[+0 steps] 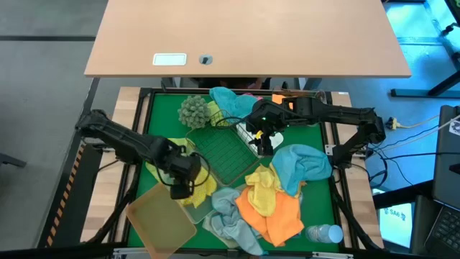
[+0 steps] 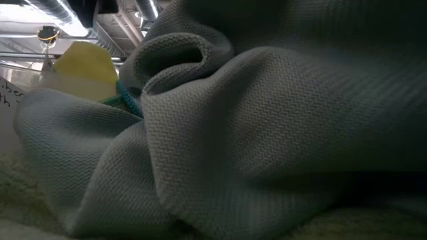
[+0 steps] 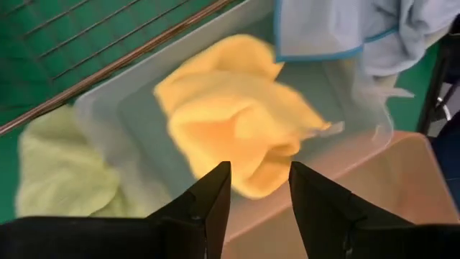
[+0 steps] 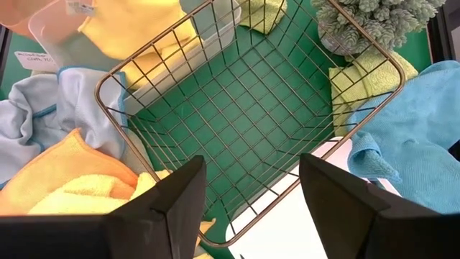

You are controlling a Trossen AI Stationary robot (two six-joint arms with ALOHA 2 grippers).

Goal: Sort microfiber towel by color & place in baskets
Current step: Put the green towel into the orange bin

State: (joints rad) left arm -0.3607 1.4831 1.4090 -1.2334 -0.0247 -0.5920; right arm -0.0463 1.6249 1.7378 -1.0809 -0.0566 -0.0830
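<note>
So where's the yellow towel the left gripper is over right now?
In the left wrist view, the yellow towel lies in the frosted clear basket, beside the wire basket.

A round grey-green bobbly ball [image 1: 192, 110] sits at the far side of the green table mat [image 1: 316, 137]. A clear plastic bottle [image 1: 325, 234] lies on its side at the mat's near right corner. Beyond the mat stands a tan desk [image 1: 287, 36] bearing a small white label [image 1: 169, 60].

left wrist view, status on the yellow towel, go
Left hand open above frosted clear basket, yellow towel lying inside. Right hand open, empty, above wire basket. Nothing blocking.
</note>
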